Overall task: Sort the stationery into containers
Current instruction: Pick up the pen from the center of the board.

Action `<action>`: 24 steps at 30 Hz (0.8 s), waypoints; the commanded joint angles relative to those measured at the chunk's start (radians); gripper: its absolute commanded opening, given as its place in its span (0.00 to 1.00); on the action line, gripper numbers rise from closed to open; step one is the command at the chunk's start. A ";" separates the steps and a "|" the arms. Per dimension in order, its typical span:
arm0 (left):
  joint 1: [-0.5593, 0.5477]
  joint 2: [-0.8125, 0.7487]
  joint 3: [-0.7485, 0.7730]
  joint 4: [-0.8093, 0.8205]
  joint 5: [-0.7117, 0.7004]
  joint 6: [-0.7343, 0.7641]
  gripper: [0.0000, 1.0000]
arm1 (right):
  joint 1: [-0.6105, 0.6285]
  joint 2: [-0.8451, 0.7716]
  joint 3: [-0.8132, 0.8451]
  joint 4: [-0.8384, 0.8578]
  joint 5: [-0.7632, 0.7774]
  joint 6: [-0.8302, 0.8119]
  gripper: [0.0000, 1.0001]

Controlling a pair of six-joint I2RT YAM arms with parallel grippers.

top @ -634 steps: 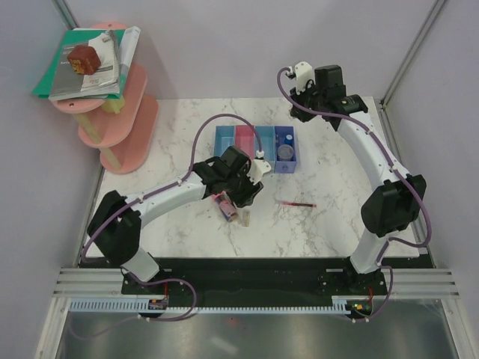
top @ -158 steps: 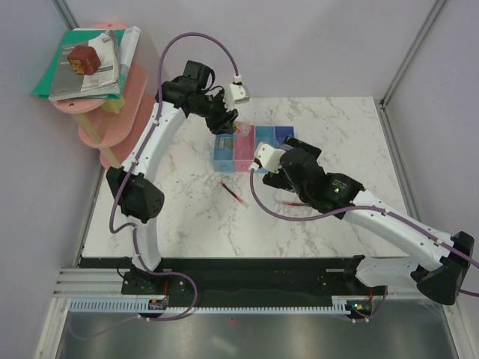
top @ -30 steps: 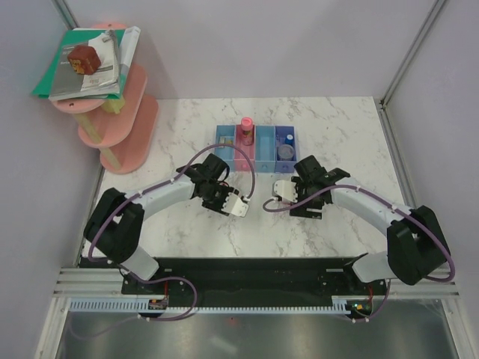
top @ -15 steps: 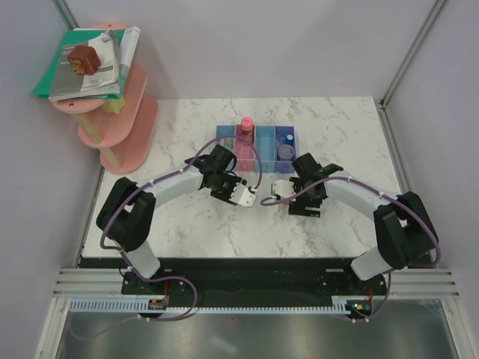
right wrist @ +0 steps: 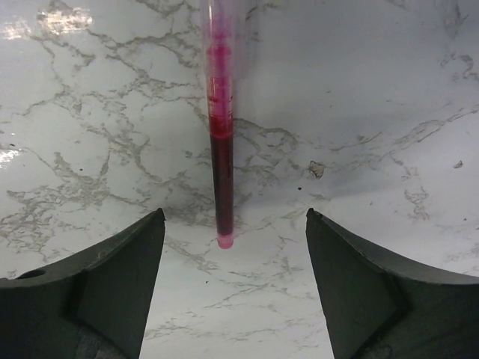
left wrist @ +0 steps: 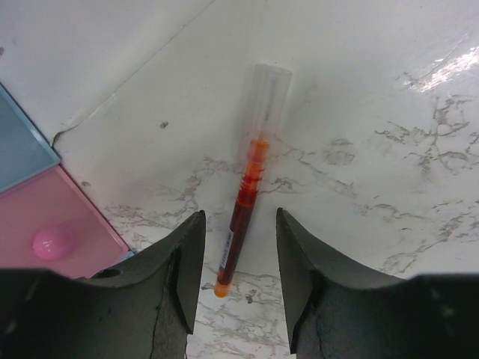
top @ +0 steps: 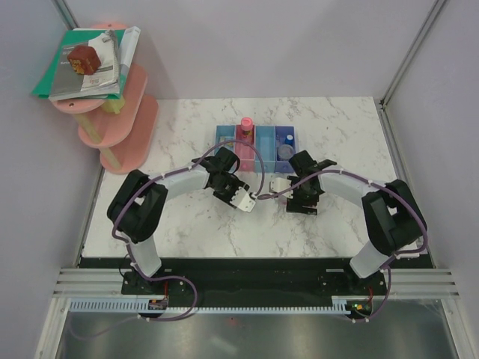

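An orange-red pen (left wrist: 248,183) with a clear cap lies flat on the marble. My left gripper (left wrist: 239,217) is open, its fingers either side of the pen's lower end with gaps on both sides. A second, pink-red pen (right wrist: 221,142) lies ahead of my right gripper (right wrist: 234,217), which is wide open with the pen's tip between the fingertips. From above, the left gripper (top: 229,184) and right gripper (top: 301,196) sit just in front of the containers (top: 224,136) and hide both pens. A pink-capped tube (top: 245,124) stands in the pink tray. A grey cylinder (top: 284,152) sits in the darker blue tray.
The pink tray (left wrist: 30,217) and a light blue tray (left wrist: 19,149) lie close beyond the left gripper. A tiered pink shelf (top: 127,127) with stacked books (top: 86,63) stands at the far left corner.
Both arms have come down, the left gripper shifting slightly left and the right one back toward me. Neither gripper's jaws have changed.
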 commanded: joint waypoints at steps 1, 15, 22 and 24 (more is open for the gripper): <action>0.000 0.047 0.019 0.013 0.031 0.112 0.50 | -0.004 0.025 0.046 0.014 -0.031 -0.031 0.84; 0.003 0.162 0.169 -0.366 0.031 0.364 0.50 | -0.008 0.059 0.101 -0.020 -0.053 -0.057 0.85; -0.003 0.214 0.236 -0.423 -0.003 0.370 0.50 | -0.007 0.048 0.106 -0.023 -0.073 -0.043 0.86; -0.006 0.222 0.243 -0.424 -0.015 0.358 0.48 | -0.008 0.047 0.106 -0.025 -0.074 -0.042 0.85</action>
